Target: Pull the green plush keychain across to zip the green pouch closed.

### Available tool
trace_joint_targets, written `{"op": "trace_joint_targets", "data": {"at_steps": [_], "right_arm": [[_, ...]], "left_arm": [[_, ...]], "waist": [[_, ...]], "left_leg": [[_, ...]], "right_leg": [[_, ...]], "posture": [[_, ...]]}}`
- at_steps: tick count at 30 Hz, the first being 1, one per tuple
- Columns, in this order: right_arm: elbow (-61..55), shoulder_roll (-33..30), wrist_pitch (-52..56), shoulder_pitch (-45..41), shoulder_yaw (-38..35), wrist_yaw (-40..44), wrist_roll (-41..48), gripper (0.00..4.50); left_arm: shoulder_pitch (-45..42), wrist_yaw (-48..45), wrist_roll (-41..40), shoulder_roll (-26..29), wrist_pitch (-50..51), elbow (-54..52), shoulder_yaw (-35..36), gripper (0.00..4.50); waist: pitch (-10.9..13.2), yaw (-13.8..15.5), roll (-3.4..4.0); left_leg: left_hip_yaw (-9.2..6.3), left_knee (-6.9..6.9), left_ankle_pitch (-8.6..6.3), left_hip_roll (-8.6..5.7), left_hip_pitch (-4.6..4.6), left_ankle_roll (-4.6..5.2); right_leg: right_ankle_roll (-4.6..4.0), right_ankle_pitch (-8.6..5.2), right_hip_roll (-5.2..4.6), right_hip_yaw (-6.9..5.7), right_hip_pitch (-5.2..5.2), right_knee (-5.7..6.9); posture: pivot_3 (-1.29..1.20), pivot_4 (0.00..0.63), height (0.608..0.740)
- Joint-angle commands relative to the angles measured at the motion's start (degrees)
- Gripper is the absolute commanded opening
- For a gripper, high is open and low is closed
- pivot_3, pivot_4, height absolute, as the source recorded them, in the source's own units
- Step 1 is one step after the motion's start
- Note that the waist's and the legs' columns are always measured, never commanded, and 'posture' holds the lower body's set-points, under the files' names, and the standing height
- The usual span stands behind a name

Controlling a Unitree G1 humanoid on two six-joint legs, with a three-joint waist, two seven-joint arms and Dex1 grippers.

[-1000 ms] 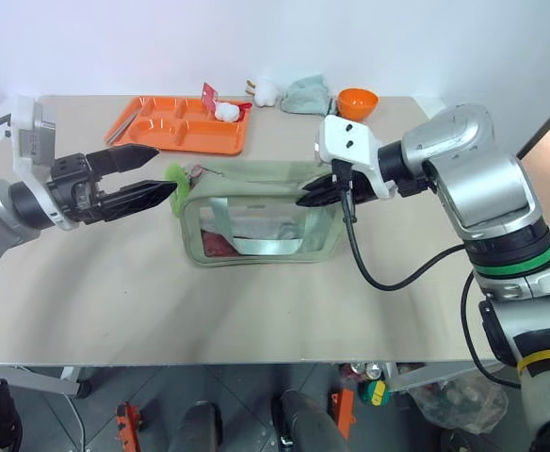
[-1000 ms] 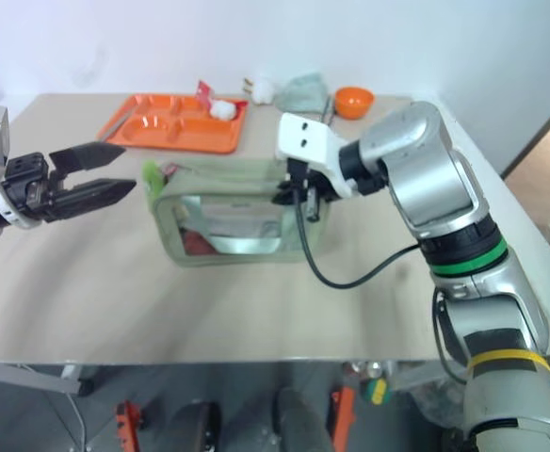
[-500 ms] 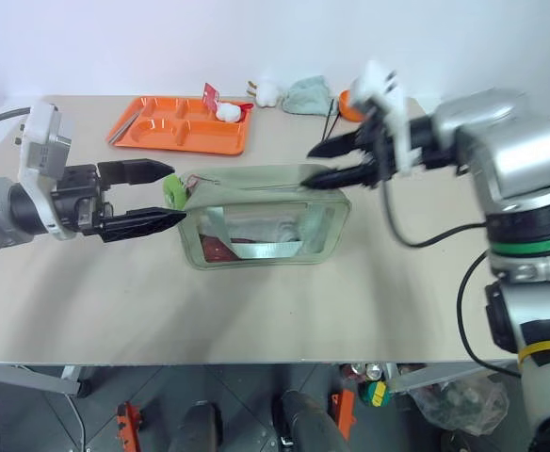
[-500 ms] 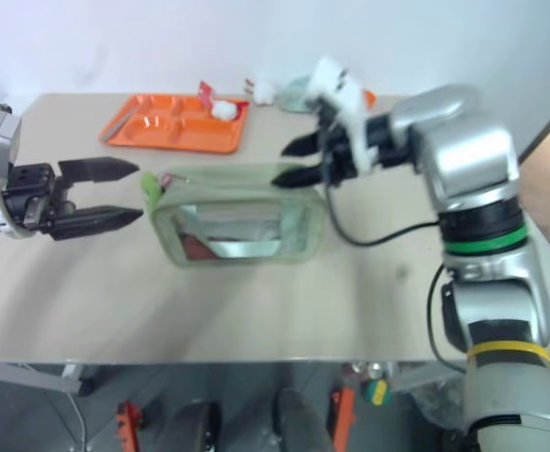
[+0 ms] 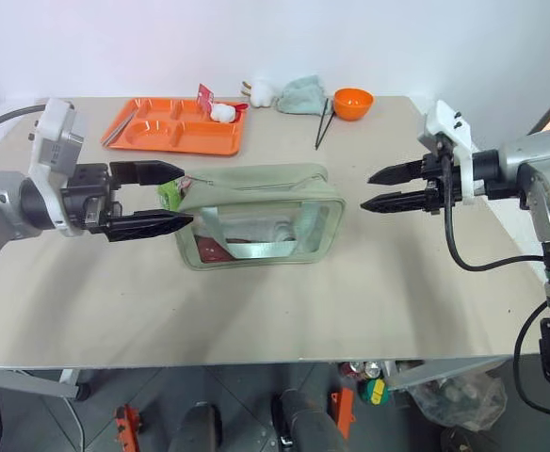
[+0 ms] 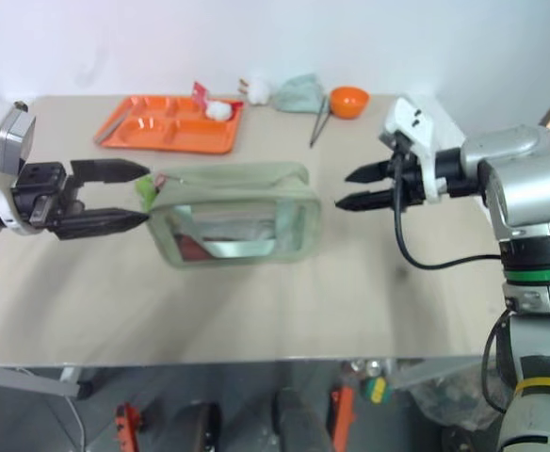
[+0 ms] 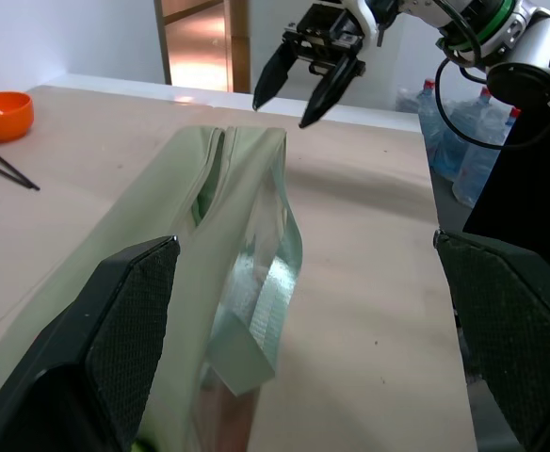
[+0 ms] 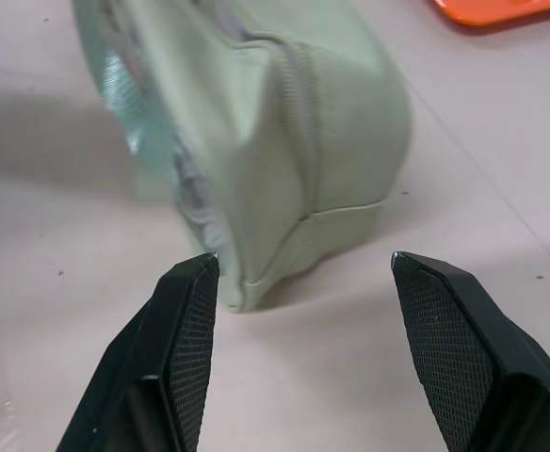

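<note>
The green pouch (image 5: 256, 218) lies in the middle of the table, its clear side panel facing me. At its left end sits the green plush keychain (image 5: 170, 193), between the spread fingers of my left gripper (image 5: 185, 195), which is open and points right along the pouch. My right gripper (image 5: 366, 191) is open too. It hangs a short way off the pouch's right end, pointing left at it and touching nothing. The right wrist view shows that end of the pouch (image 8: 294, 122) beyond its fingers (image 8: 186, 320). The left wrist view looks along the pouch (image 7: 209, 217) to the right gripper (image 7: 294, 89).
An orange tray (image 5: 176, 127) sits at the back left. A white plush (image 5: 264, 91), a pale teal cloth (image 5: 303, 94), an orange bowl (image 5: 353, 102) and dark chopsticks (image 5: 324, 127) line the far edge. Bare tabletop lies in front of the pouch.
My right gripper, shut at the pouch's right end a second ago, has opened and swung away to the right. My left gripper stays open at the keychain, turned slightly.
</note>
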Motion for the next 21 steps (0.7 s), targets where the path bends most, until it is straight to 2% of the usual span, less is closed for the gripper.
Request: {"op": "trace_joint_targets", "data": {"at_steps": [1, 12, 14, 21], "right_arm": [[-4.4, 0.62, 1.12, 0.87, -0.82, -1.13, 1.81, 2.99], [-1.26, 8.16, 1.27, -0.99, 0.84, -7.47, 0.84, 2.99], [-0.44, 9.55, 1.24, -1.39, 0.37, -8.99, 0.86, 2.48], [-3.14, 9.76, 0.25, 0.96, -0.73, -9.35, 2.69, 0.09]], "left_arm": [[-1.19, -0.66, 0.47, 0.21, -0.64, 0.42, 0.54, 4.5], [0.36, -0.01, 0.94, -0.07, -0.36, 0.16, 1.56, 4.5], [0.74, 0.72, 0.89, -0.11, -0.22, 0.29, 2.24, 4.5], [2.34, 4.85, 0.08, -0.13, 0.74, 2.87, 6.56, 4.5]], "waist": [[0.0, -0.02, 0.0], [0.0, -0.04, -0.01], [0.0, -0.03, 0.0], [0.0, 0.06, -0.01]], "left_leg": [[-0.01, 0.0, 0.0, 0.02, 0.0, 0.0], [0.0, 0.01, 0.0, -0.01, -0.02, 0.0], [-0.02, 0.01, 0.0, -0.01, -0.02, 0.0], [0.0, 0.01, 0.0, -0.01, -0.04, 0.0]], "right_leg": [[-0.01, 0.0, 0.03, -0.01, 0.0, 0.01], [0.0, 0.0, -0.02, 0.01, 0.02, -0.02], [0.0, 0.0, -0.02, 0.0, 0.02, -0.01], [0.01, -0.01, -0.04, 0.0, 0.02, -0.03]], "posture": [[0.0, 0.15, 0.74], [0.0, 0.15, 0.74], [0.0, 0.15, 0.74], [0.0, 0.15, 0.74]]}}
